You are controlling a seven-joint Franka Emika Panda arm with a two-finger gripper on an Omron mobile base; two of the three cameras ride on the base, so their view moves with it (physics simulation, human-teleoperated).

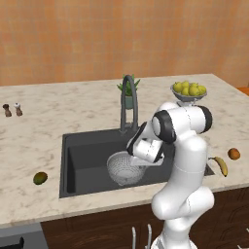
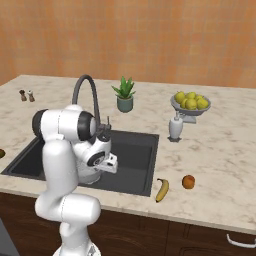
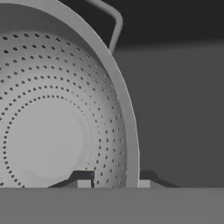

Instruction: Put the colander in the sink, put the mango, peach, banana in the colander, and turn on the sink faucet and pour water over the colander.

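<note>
The silver perforated colander (image 1: 120, 169) is low inside the dark sink (image 1: 78, 155), tilted a little. My gripper (image 3: 114, 183) is shut on the colander's (image 3: 57, 131) rim, one fingertip inside the wall and one outside. On the counter left of the sink lies the olive mango (image 1: 40, 178). To the right of the sink are the yellow banana (image 1: 221, 165) and the orange peach (image 1: 234, 153). The dark gooseneck faucet (image 1: 129, 99) stands behind the basin, and no water shows at its spout.
A pedestal bowl of yellow-green fruit (image 1: 188, 90) and a potted plant (image 1: 129, 90) stand at the back. A white soap dispenser (image 2: 175, 127) is right of the sink. Two small shakers (image 1: 12, 110) are far left.
</note>
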